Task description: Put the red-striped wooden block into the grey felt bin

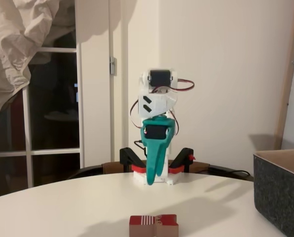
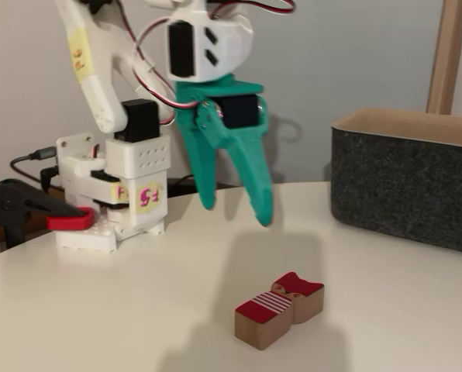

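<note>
Wooden and tan along its sides, the red-striped wooden block lies flat on the white tabletop, its red top facing up with a band of white stripes across one part. In both fixed views it rests alone on the bare surface, touching nothing, near the front edge of the picture.

Above and behind it hangs the teal hand, pointing downward, its two fingers parted in a released stance with a clear gap between the tips and nothing between them. The hand is well above the block and not in contact with it; its shadow falls on the tabletop around the block. In a fixed view the hand is seen edge-on, so the gap between the fingers is hard to make out there.

The hand hangs from a white wrist with a black motor and red and black wires looping beside it. The arm's white base stands at the back of the tabletop, held by black clamps with red handles.

The grey felt bin stands upright to the right in both fixed views, well apart from the block, its dark charcoal walls straight and its inner side tan
</note>
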Controlling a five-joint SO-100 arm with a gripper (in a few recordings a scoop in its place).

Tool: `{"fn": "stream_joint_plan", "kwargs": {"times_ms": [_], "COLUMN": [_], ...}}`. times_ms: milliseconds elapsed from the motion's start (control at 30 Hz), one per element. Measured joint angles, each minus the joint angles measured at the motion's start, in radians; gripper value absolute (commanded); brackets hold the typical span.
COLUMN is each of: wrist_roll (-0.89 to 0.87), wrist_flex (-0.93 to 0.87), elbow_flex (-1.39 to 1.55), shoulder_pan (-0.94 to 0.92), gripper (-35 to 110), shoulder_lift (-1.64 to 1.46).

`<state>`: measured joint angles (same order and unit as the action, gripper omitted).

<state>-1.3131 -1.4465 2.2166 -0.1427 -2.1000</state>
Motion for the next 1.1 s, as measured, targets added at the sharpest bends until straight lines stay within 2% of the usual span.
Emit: {"fn": "stream_joint_plan", "kwargs": {"times_ms": [300, 1100], "wrist_roll": [-0.055, -0.11], "wrist_flex": [0.178, 0.433], "elbow_flex": [0.0, -0.018], "shoulder_pan": [-0.003, -0.005], "gripper": [37, 37], "shoulder_lift": [0.115, 0.325]}}
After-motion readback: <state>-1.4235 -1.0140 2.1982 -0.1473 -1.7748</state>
